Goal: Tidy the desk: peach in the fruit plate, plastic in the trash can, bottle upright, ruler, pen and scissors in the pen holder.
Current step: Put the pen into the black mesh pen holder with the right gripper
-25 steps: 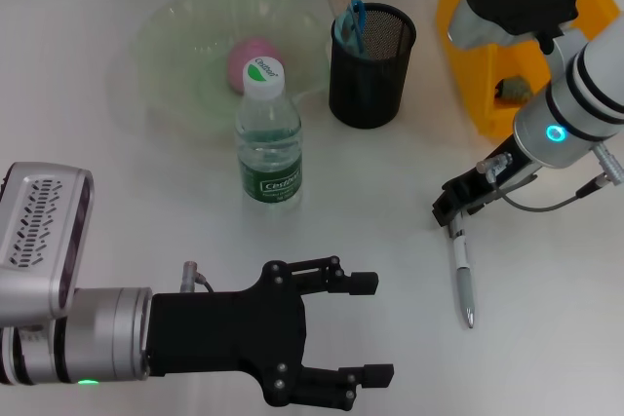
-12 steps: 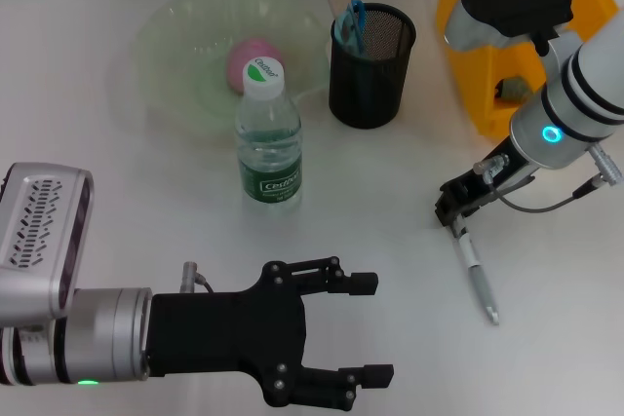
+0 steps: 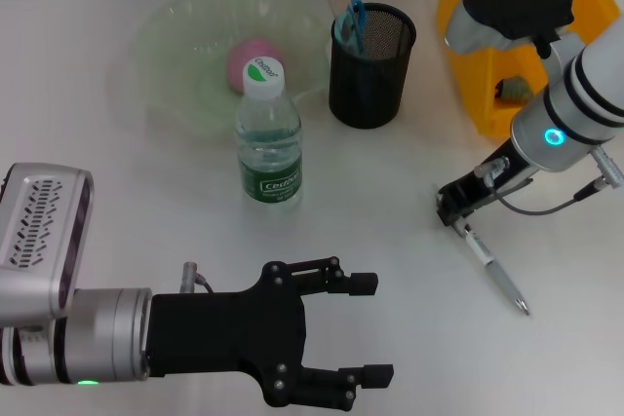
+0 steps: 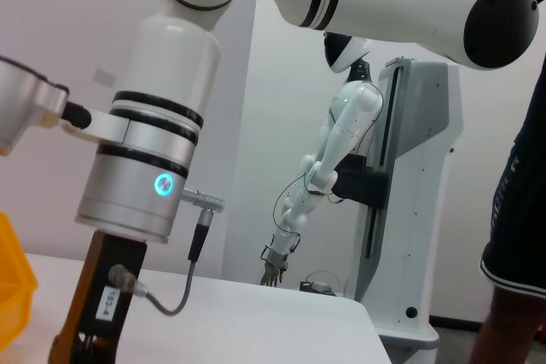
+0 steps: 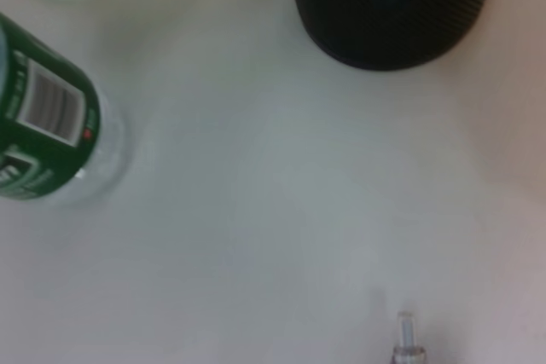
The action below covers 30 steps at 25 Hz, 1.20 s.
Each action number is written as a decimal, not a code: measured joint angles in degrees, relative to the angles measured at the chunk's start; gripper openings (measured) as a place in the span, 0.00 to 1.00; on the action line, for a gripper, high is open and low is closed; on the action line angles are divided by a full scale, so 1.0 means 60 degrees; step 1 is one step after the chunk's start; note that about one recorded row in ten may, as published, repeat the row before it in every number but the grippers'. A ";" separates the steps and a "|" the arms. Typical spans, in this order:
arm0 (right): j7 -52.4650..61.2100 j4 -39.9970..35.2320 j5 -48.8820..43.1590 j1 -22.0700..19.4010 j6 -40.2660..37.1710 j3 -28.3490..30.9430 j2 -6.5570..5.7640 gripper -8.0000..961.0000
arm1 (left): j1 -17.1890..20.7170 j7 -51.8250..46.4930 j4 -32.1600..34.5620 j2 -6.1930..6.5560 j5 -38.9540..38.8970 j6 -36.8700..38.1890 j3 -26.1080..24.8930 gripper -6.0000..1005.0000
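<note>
Pen [image 3: 495, 273] is lying slanted on the white desk [image 3: 390, 202], its upper end sitting right at the tips of the right gripper [image 3: 456, 211] and its pointed tip reaching away from that gripper toward the robot; in the right wrist view only the pen's end [image 5: 406, 336] is showing at the frame's edge. Whether the right gripper's fingers are pinching the pen or merely touching it cannot be told. Beyond that gripper, farther from the robot, the black mesh pen holder [image 3: 371, 65] is standing with blue-handled scissors [image 3: 351, 21] poking out of it, and the yellow trash can [image 3: 507, 36] is sitting just behind the right arm. To the gripper's left, the bottle [image 3: 267, 135] with its green label is standing upright, well apart from the pen. Behind the bottle the pale green fruit plate [image 3: 175, 46] is holding the pink peach [image 3: 249, 60]. The left gripper [image 3: 361, 328] is hovering nearest the robot, its black fingers [image 3: 353, 283] spread wide apart and holding nothing, the bottle standing just beyond it.
</note>
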 joint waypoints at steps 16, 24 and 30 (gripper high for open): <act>-0.7431 -0.3753 0.7848 -0.3726 0.3887 0.1877 -0.0036 0.18 | 0.0014 -0.0010 0.0051 -0.0002 -0.0001 0.0013 -0.0026 0.81; -1.6109 0.3049 1.5912 -0.2289 0.3450 0.2517 -0.0087 0.20 | -0.0060 -0.0006 0.0027 -0.0022 -0.0001 0.0016 -0.0023 0.81; -1.8756 0.6185 1.6927 -0.0872 0.2963 0.3400 -0.0082 0.22 | -0.0094 0.0046 0.0034 -0.0031 -0.0001 0.0015 -0.0006 0.81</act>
